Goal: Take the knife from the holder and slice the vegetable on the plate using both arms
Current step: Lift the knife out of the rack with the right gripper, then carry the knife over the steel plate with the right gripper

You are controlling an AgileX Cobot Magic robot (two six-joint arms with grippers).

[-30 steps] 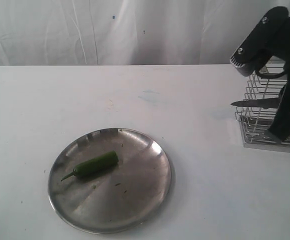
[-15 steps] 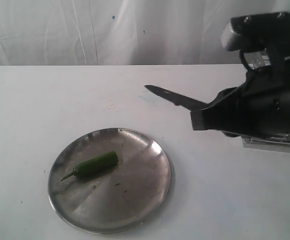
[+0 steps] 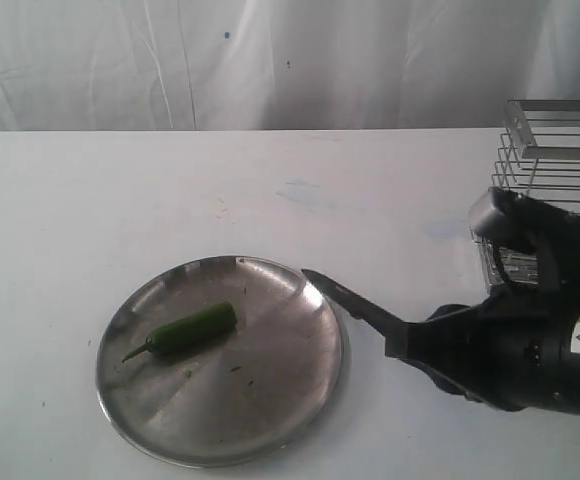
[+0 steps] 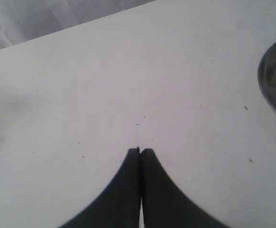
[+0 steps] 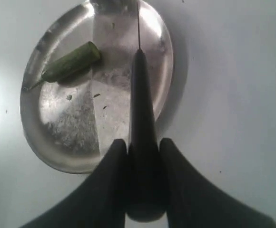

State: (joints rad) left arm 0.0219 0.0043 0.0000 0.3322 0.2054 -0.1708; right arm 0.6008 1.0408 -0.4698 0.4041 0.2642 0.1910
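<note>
The knife (image 3: 345, 297), clamped by its handle in the right claw (image 5: 142, 145), pokes its tip over the plate's (image 3: 270, 400) rim. The pepper (image 3: 192, 328) lies alone on the plate (nothing else there). The left claw (image 4: 141, 151), pressed together and empty, hovers beside the plate. With nothing pinning it, the pepper could roll under the blade.

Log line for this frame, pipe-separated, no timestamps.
right pincer: shut on knife, blade over plate edge | pepper: uncut, on plate | left pincer: shut, empty
</note>
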